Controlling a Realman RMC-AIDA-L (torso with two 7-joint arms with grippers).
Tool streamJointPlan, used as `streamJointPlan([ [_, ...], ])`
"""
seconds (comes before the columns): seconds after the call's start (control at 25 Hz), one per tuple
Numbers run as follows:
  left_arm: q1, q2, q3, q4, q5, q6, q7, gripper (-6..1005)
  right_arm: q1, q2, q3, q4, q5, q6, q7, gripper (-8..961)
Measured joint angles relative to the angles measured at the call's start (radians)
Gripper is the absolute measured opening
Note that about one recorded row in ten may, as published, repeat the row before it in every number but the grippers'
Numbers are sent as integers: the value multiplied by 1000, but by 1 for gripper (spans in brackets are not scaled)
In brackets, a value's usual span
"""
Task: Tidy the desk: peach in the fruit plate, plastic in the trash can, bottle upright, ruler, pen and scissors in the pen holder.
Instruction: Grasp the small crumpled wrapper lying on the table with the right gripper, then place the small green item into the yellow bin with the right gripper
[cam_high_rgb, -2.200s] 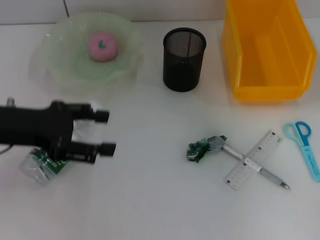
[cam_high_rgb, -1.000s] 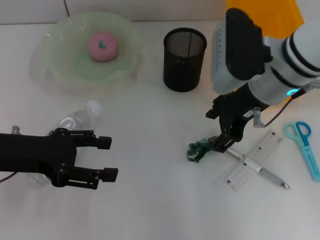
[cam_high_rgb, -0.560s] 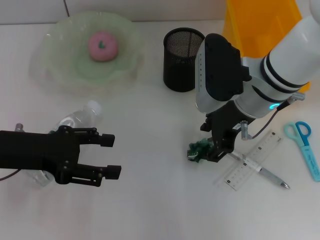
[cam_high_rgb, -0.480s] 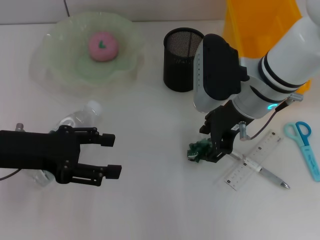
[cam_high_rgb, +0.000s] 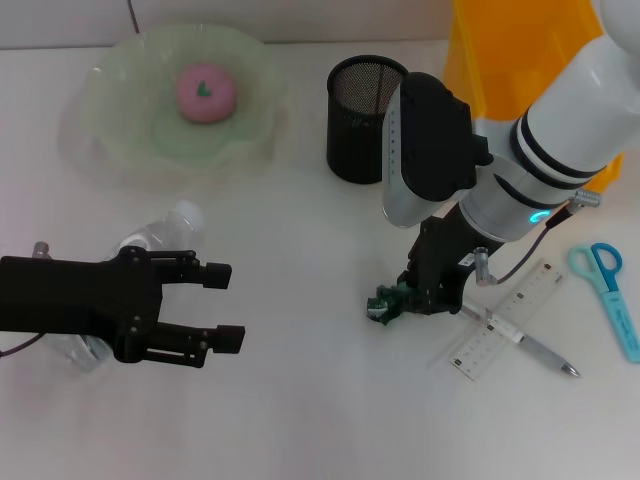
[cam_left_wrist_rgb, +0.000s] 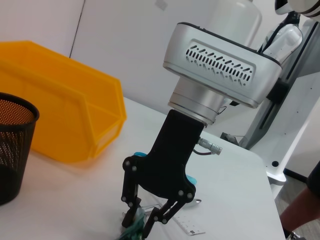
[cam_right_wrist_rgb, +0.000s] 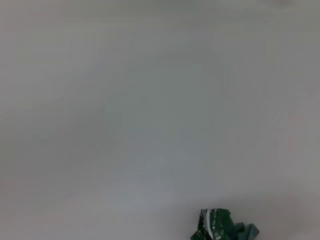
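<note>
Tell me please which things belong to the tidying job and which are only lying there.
Job: peach in fruit plate, crumpled plastic under right gripper, lying bottle beside left gripper, ruler, pen, scissors, pen holder, yellow bin.
Lying about: nothing else visible.

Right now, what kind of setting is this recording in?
Probably a robotics lab's mock desk: a white table with a mesh pen holder, ruler, scissors and a yellow bin, another robot's base beyond.
</note>
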Motion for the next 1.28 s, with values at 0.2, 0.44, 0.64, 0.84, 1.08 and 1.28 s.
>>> streamJointPlan([
  [0.2,-2,0,0,0,0,3,2,832,-4,0,6,-6,12,1,-1,215],
  [0.44,-4,1,0,0,-1,3,3,832,-59,-5,39,-90,26,-21,-12,181],
  [0.64,-6,2,-3,0,-3,5,3,832,-168,-7,230,-277,122,-118,-72,141],
  [0.84,-9,2,-6,1,-6,13,0,832,-285,-7,501,-432,336,-135,-102,104],
  [1.08,-14,0,-8,1,-6,17,-3,832,-382,-8,759,-396,554,38,-118,55],
  [1.28,-17,-2,-3,0,-5,17,-8,831,-417,-9,809,-239,659,255,-207,23],
])
